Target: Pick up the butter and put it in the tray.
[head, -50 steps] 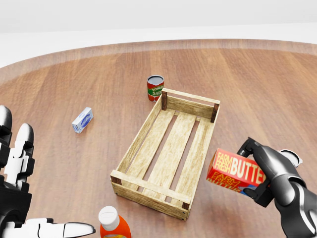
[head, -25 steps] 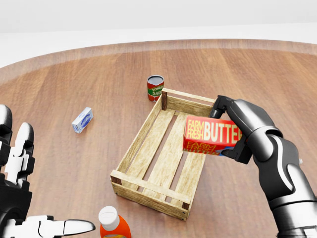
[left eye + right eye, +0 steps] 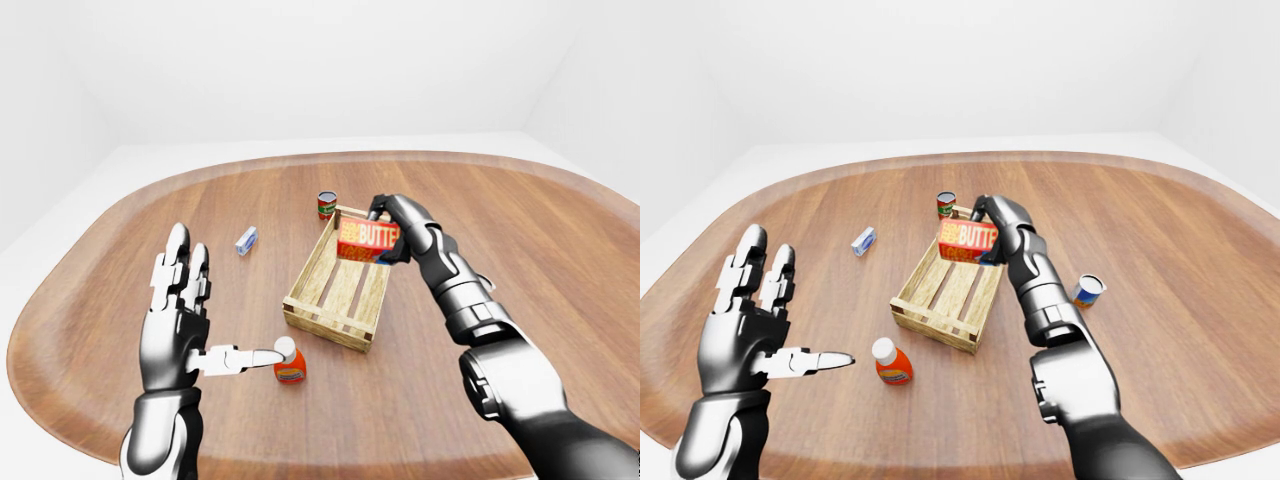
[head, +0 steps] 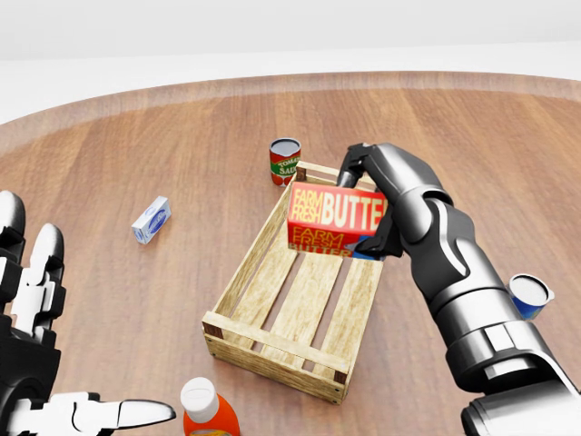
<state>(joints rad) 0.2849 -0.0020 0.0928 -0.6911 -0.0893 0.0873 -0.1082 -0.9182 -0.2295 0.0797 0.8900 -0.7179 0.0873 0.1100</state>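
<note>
R hand (image 4: 377,204) is clamping the red rectangular butter box (image 4: 334,218), holding it in the air over the upper end of the slatted wooden tray (image 4: 272,341), not touching the slats. L hand (image 4: 32,363) is hanging w/ fingers spread apart, gripping nothing, beside the white-capped orange bottle (image 4: 207,409). Red tomato can (image 4: 284,162) is standing just above the tray in head view.

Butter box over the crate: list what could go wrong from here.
1. The butter box hangs over the tray's upper end near its rim; released now, it could catch the end wall and tip out.
2. The tomato can stands just beyond that end; overshooting might knock it over.
3. The right hand pinches only the box's right end, so it might twist on release.
</note>
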